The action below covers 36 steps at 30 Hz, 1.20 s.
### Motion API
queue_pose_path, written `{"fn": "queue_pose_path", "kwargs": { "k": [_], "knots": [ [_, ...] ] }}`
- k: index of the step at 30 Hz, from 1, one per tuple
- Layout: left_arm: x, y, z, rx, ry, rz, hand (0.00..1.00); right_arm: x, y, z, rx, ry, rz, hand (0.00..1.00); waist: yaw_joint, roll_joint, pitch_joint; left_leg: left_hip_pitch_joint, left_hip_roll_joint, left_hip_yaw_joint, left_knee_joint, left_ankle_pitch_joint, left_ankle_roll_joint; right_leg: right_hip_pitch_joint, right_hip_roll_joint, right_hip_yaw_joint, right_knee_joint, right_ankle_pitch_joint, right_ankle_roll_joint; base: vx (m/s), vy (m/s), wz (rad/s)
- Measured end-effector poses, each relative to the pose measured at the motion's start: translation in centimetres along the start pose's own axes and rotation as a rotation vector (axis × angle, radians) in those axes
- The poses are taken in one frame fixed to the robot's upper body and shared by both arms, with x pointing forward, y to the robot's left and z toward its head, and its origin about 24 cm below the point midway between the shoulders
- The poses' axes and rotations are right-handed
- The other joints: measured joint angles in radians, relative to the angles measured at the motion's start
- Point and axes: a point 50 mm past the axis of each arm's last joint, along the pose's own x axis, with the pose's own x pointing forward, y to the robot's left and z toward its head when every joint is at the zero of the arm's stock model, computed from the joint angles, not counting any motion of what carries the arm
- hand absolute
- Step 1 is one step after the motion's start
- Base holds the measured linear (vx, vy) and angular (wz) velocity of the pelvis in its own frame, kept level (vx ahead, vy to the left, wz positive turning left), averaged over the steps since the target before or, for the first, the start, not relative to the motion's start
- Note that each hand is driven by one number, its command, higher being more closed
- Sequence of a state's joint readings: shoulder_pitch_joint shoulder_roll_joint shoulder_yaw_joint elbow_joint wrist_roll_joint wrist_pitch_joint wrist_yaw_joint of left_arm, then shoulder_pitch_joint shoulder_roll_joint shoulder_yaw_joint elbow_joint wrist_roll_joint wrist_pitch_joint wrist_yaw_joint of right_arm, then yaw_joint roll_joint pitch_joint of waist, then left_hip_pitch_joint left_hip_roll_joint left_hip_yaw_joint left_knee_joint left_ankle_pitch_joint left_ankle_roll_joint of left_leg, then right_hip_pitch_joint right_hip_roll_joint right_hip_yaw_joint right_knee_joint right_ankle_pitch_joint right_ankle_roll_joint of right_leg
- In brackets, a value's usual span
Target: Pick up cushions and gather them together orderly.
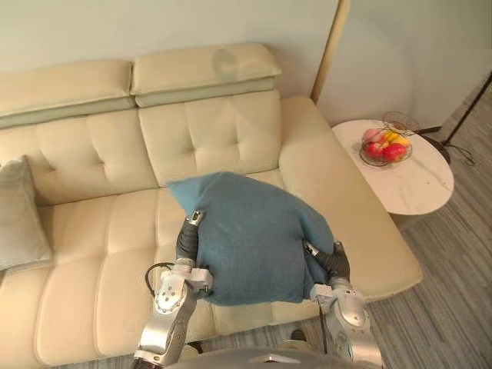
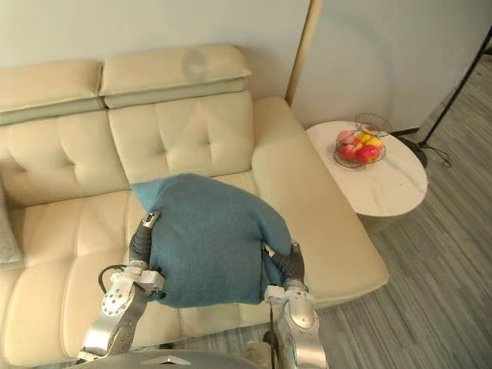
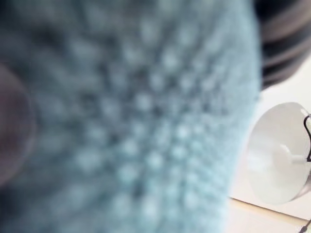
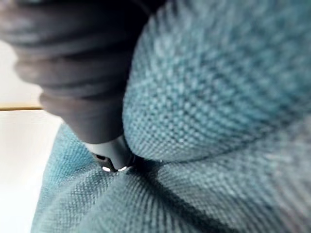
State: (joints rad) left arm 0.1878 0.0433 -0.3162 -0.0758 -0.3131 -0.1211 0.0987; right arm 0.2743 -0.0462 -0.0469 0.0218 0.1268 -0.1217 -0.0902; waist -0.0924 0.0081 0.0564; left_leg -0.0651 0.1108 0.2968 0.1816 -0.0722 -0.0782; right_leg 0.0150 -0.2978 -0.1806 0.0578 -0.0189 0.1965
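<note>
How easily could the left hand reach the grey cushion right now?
Probably not yet: the left hand is pressed against the blue cushion, carrying it with the right hand, and the grey cushion lies well off to its left.
</note>
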Motion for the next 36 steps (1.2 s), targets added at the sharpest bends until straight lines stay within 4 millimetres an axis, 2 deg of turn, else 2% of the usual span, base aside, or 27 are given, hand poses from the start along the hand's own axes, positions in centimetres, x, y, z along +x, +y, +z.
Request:
{"fn": "queue_pose_path", "kwargs": {
  "k": [3, 7, 9, 13, 20, 22, 24, 27, 30, 32, 33, 34, 36],
  "knots": [
    [0.0, -0.9, -0.1, -0.004, 0.005, -0.036, 1.00, 0.1, -0.6, 0.2, -0.010, -0.007, -0.017, 1.00, 0.008, 0.017, -0.010, 0.020, -0.007, -0.005, -0.044, 0.017, -0.017, 0.007, 0.000, -0.005, 0.001, -0.008, 0.013, -0.07, -0.027, 0.15],
    [0.2, -1.0, 0.3, 0.011, -0.010, -0.064, 1.00, 0.1, -0.5, 0.2, -0.014, -0.007, -0.018, 1.00, 0.002, 0.020, -0.031, 0.027, -0.015, 0.004, -0.103, 0.048, -0.025, -0.021, 0.000, 0.008, -0.008, 0.007, 0.012, -0.05, -0.024, -0.10],
    [0.6, -1.2, 0.7, 0.018, -0.028, -0.082, 1.00, 0.1, -0.4, 0.2, -0.013, -0.007, -0.020, 1.00, 0.000, 0.015, -0.038, 0.032, -0.018, 0.004, -0.134, 0.068, -0.025, -0.022, 0.004, 0.007, -0.023, 0.018, 0.009, 0.00, 0.000, 0.00],
    [0.7, -1.1, 0.8, 0.027, -0.030, -0.086, 1.00, 0.1, -0.4, 0.1, -0.023, -0.006, -0.018, 1.00, -0.003, -0.017, -0.055, 0.041, -0.020, 0.003, -0.175, 0.093, -0.028, -0.024, 0.012, 0.006, -0.037, 0.027, 0.006, 0.00, 0.000, 0.00],
    [0.7, -0.9, 0.8, 0.059, -0.029, -0.079, 1.00, 0.1, 0.2, -1.6, -0.062, 0.065, 0.007, 1.00, -0.001, -0.023, -0.063, 0.080, -0.017, 0.017, -0.258, 0.138, -0.035, -0.034, 0.030, 0.024, -0.037, 0.031, 0.000, -0.02, -0.017, -0.06],
    [0.8, -0.6, 0.9, 0.076, -0.035, -0.056, 1.00, 0.3, 0.7, -1.7, -0.063, 0.069, 0.019, 1.00, 0.007, -0.024, -0.063, 0.068, -0.013, 0.035, -0.258, 0.141, -0.035, -0.058, 0.036, 0.043, -0.041, 0.043, -0.001, -0.07, -0.014, -0.25],
    [0.9, 0.0, 1.2, 0.082, -0.045, -0.029, 1.00, 0.9, 1.4, -1.5, -0.059, 0.058, 0.037, 1.00, 0.001, -0.025, -0.062, 0.040, -0.013, 0.040, -0.259, 0.148, -0.033, -0.091, 0.038, 0.058, -0.048, 0.057, -0.002, -0.10, -0.016, -0.15],
    [2.0, 1.0, 2.0, 0.099, -0.077, 0.026, 1.00, 2.5, 2.6, -0.2, -0.049, 0.008, 0.064, 1.00, 0.007, -0.034, -0.052, -0.029, -0.013, 0.043, -0.252, 0.164, -0.027, -0.158, 0.039, 0.065, -0.053, 0.083, -0.002, -0.10, -0.011, -0.04],
    [3.8, 1.4, 3.6, 0.128, -0.139, 0.047, 1.00, 4.8, 4.2, 1.6, -0.031, -0.050, 0.081, 1.00, 0.012, -0.045, -0.003, -0.102, -0.006, 0.036, -0.210, 0.166, -0.023, -0.212, 0.038, 0.072, -0.051, 0.104, -0.004, -0.12, -0.002, 0.05],
    [5.9, 1.5, 6.9, 0.174, -0.255, 0.054, 1.00, 7.3, 6.0, 5.0, 0.005, -0.159, 0.095, 1.00, 0.030, -0.043, 0.059, -0.217, 0.005, 0.036, -0.158, 0.170, -0.015, -0.307, 0.042, 0.087, -0.053, 0.140, -0.009, -0.18, -0.006, -0.03],
    [6.2, 1.5, 7.4, 0.179, -0.274, 0.058, 1.00, 7.7, 6.3, 5.7, 0.018, -0.178, 0.095, 1.00, 0.032, -0.041, 0.073, -0.230, 0.005, 0.035, -0.153, 0.172, -0.012, -0.318, 0.042, 0.088, -0.052, 0.145, -0.009, -0.19, -0.011, -0.01],
    [7.4, 1.4, 8.8, 0.190, -0.324, 0.074, 1.00, 8.6, 7.2, 7.9, 0.047, -0.242, 0.097, 1.00, 0.043, -0.031, 0.093, -0.284, 0.008, 0.034, -0.134, 0.177, -0.006, -0.365, 0.042, 0.092, -0.051, 0.160, -0.010, -0.12, -0.007, 0.02],
    [8.8, 1.3, 10.5, 0.195, -0.374, 0.105, 1.00, 9.5, 8.0, 10.3, 0.090, -0.305, 0.085, 1.00, 0.057, -0.024, 0.106, -0.329, 0.010, 0.032, -0.117, 0.181, -0.004, -0.405, 0.043, 0.093, -0.041, 0.166, -0.011, -0.08, -0.008, 0.04]
  ]
}}
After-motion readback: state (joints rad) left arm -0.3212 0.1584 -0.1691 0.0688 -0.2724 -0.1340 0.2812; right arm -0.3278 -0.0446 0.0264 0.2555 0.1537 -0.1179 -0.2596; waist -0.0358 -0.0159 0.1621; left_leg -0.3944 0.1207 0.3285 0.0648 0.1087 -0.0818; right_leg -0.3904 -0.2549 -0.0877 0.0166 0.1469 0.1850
